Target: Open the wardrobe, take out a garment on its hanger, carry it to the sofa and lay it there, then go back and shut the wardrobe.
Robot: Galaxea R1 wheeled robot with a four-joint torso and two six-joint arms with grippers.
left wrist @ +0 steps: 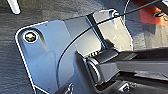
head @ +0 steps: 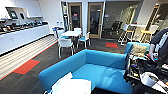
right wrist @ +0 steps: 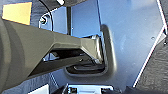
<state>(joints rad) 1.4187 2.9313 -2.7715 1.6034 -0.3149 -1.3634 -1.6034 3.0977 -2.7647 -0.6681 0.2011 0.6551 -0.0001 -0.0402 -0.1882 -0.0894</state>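
Note:
The large bright blue sofa (head: 100, 62) fills the middle of the head view, just in front of me. A white garment (head: 71, 86) lies spread on its near left corner, at the lower edge of the picture. I cannot make out the hanger in the white cloth. The left wrist view and the right wrist view look down on my own pale grey plate and jointed bars, with dark carpet around them.
A smaller blue seat with a patterned cushion (head: 138, 49) stands right of the sofa. A person (head: 160, 47) with a control rig is at the right edge. Behind the sofa stand a white table (head: 71, 33) and chairs (head: 65, 44); white counters (head: 22, 36) line the left wall.

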